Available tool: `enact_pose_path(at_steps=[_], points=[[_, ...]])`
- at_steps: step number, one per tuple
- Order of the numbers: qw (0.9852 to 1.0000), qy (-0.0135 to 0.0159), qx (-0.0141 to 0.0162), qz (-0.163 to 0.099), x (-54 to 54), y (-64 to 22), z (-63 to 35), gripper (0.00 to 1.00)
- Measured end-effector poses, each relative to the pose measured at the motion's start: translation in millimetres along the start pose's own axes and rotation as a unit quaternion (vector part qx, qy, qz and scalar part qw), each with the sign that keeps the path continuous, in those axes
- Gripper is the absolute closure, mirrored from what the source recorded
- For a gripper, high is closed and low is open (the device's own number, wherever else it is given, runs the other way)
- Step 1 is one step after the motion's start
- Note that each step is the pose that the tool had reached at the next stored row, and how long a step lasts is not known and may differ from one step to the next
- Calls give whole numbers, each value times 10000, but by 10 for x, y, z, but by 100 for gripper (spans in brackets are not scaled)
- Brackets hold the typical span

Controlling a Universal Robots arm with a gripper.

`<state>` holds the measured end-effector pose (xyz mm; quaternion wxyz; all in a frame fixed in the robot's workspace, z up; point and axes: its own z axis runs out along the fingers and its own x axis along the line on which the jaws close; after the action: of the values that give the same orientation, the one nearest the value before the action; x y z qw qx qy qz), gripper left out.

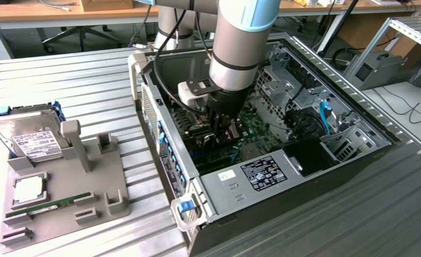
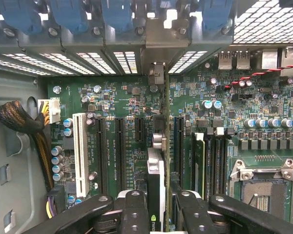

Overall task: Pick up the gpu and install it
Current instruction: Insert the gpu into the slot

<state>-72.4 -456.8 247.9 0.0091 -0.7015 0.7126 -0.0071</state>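
My gripper (image 1: 223,126) reaches down into the open computer case (image 1: 267,176), over the green motherboard (image 2: 122,107). In the wrist view the gripper (image 2: 158,214) is shut on the gpu (image 2: 156,175), a thin black card seen edge-on between the two black fingers (image 2: 132,209). The card stands upright among the black expansion slots (image 2: 119,146). Its silvery bracket end (image 2: 156,73) points at the case's rear slot openings. Whether its edge sits in a slot I cannot tell.
A white slot (image 2: 79,146) and a braided cable bundle (image 2: 19,122) lie to one side of the card, memory slots and the CPU socket (image 2: 263,190) to the other. On the exterior view's left, a grey fixture (image 1: 89,182) holds a hard drive (image 1: 28,136) and a memory stick (image 1: 50,208).
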Motion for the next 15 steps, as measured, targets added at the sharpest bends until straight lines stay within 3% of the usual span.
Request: enact_pose_path(at_steps=[15], points=[[10000, -1, 20, 0, 0, 18, 0, 73]])
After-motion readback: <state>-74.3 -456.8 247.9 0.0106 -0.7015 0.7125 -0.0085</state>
